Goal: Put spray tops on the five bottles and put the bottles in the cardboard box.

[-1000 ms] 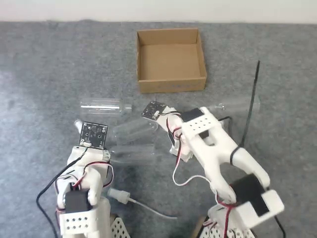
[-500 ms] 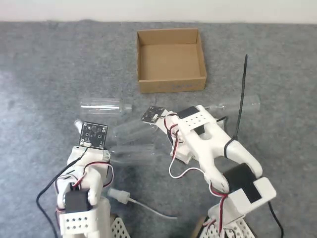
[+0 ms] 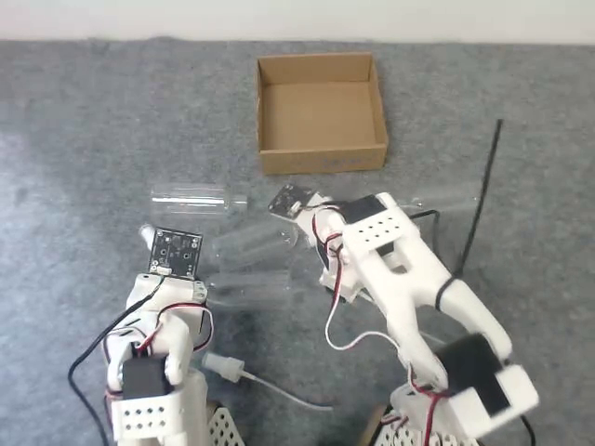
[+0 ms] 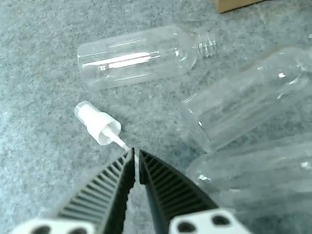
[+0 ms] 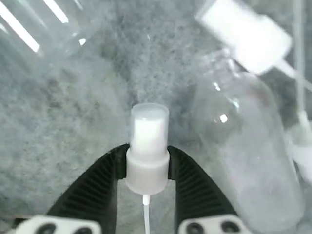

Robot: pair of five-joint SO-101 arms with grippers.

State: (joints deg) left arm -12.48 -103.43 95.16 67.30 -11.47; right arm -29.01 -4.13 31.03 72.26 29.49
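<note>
Grey carpet (image 3: 74, 111) bearing bottles (image 3: 191, 198), box (image 3: 321, 160)

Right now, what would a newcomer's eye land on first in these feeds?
First, the white spray top clamped in the right gripper, in front of the cardboard box. Then the clear bottles lying on their sides between the arms and that box, which holds nothing. The left gripper is closed on nothing, near the thin tube of a second spray top.

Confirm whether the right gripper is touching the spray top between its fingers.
Touching. The right wrist view shows the right gripper with its black fingers pressed against both sides of the white spray top, with no gap at the collar.
</note>
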